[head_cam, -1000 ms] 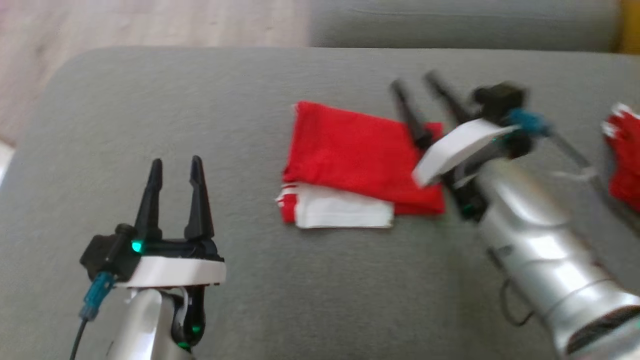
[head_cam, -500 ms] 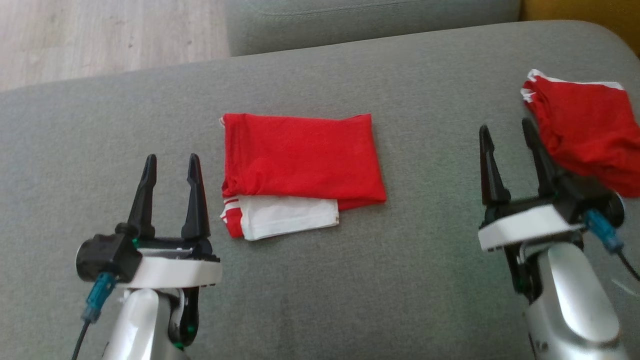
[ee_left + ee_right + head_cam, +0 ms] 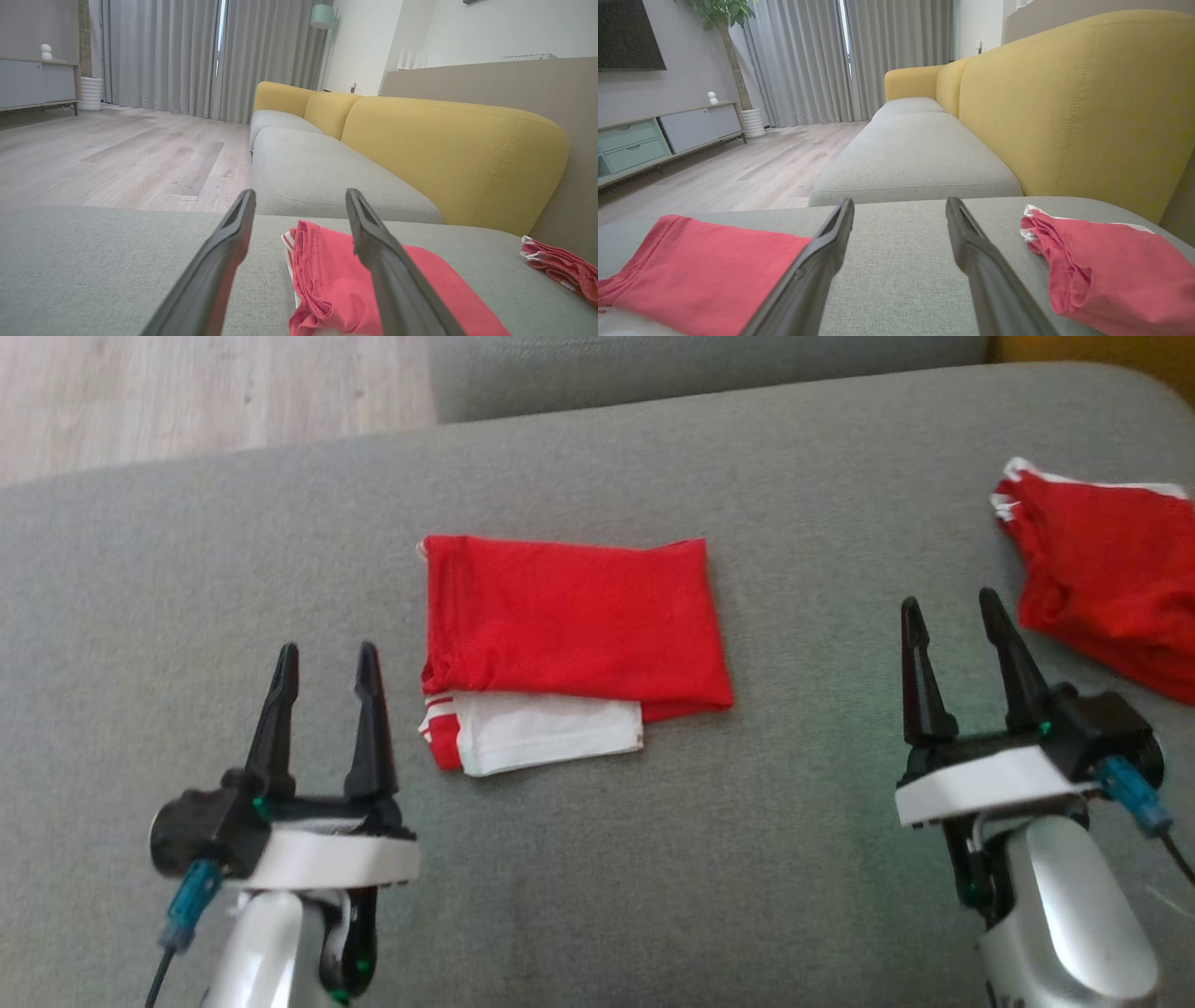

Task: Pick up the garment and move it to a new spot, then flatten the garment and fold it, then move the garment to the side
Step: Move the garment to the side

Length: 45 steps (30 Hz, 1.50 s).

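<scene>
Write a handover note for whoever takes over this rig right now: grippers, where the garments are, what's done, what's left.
Left gripper: open, empty, hovering beside the near left corner of the folded red-and-white garment.
Right gripper: open, empty, between the two garments.
Folded garment: a neat rectangle in the middle of the grey sofa cushion.
Second red garment: a loosely folded bundle at the cushion's right end.
Done: flattening and folding, by the look of it.
Left: probably moving the folded garment to the side.
</scene>
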Motion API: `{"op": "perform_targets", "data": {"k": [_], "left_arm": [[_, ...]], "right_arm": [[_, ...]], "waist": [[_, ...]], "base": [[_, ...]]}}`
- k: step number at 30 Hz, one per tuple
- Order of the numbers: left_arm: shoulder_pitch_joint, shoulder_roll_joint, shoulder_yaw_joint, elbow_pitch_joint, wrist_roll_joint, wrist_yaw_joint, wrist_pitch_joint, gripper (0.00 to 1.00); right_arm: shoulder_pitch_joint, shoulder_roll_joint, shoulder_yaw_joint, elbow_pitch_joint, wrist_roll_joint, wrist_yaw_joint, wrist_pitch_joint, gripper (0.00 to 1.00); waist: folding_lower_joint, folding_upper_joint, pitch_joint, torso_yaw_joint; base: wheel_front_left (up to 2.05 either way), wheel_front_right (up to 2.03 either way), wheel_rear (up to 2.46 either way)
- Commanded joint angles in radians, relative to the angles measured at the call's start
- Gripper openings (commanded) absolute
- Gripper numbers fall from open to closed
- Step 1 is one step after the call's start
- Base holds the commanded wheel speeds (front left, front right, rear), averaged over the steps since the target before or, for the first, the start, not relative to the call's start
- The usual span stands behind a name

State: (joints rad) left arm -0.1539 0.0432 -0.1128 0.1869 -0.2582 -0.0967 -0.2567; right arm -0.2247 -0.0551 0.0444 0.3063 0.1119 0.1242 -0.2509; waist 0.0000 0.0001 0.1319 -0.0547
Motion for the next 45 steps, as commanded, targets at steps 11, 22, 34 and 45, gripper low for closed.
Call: {"op": "perform_targets", "data": {"k": [11, 22, 34, 45], "left_arm": [[-0.112, 0.007, -0.043, -0.049, -0.025, 0.003, -0.005, 1.00], [-0.134, 0.007, -0.086, -0.036, -0.051, 0.014, -0.005, 1.00], [-0.132, 0.007, -0.085, -0.034, -0.044, 0.020, -0.005, 1.00], [-0.146, 0.007, -0.149, -0.068, -0.041, 0.021, -0.005, 1.00]], "right_arm": [[-0.218, 0.005, 0.065, 0.182, 0.018, 0.007, 0.043, 1.00], [-0.346, 0.005, 0.174, 0.476, 0.195, 0.007, 0.139, 1.00], [-0.445, 0.005, 0.314, 0.667, 0.146, 0.007, 0.061, 0.00], [-0.485, -0.017, 0.221, 0.575, -0.199, 0.007, -0.008, 0.00]], "waist": [[0.0000, -0.0001, 0.108, 0.122], [0.0000, -0.0001, 0.132, 0.214], [0.0000, -0.0001, 0.114, 0.200], [0.0000, -0.0001, 0.050, 0.009]], "base": [[0.00, 0.00, 0.00], [0.00, 0.00, 0.00], [0.00, 0.00, 0.00], [0.00, 0.00, 0.00]]}}
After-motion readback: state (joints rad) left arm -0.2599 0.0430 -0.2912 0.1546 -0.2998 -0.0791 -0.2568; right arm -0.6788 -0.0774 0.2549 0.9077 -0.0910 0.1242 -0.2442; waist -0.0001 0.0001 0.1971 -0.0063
